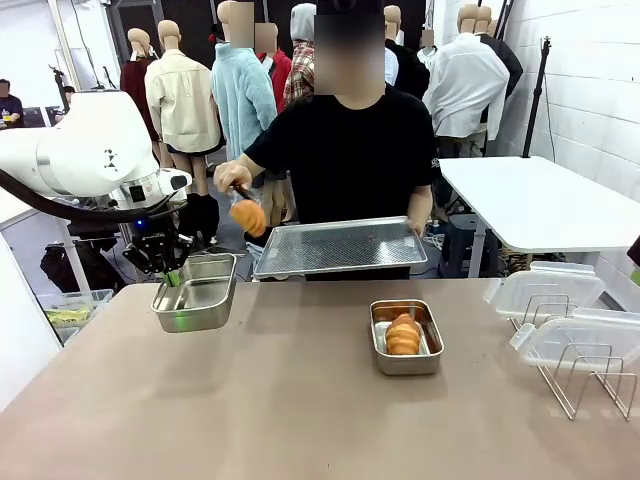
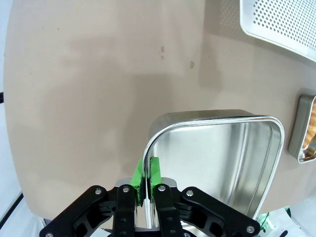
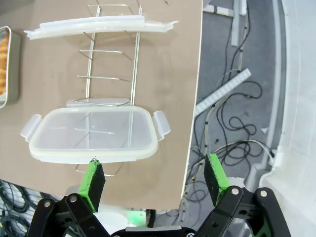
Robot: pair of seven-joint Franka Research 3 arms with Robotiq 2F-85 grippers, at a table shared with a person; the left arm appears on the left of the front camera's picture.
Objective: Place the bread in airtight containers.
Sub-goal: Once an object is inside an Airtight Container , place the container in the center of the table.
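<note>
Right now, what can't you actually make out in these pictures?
Front view: the bread in the person's hand is motion-blurred; what grips it is unclear.
Left wrist view: the picture's right edge cuts off the filled tin.
Front view: the left gripper is partly hidden by the empty tin.
Right wrist view: the near lid covers part of the wire rack.

A robotics lab: white arm point(image 1: 90, 150), loose floor cables point(image 3: 237, 123).

Shiny steel tin point(image 2: 222, 158), perforated metal tray point(image 1: 340, 245), translucent plastic lid point(image 3: 91, 133), matt tan tabletop point(image 1: 300, 400), glossy bread point(image 1: 403, 337)
</note>
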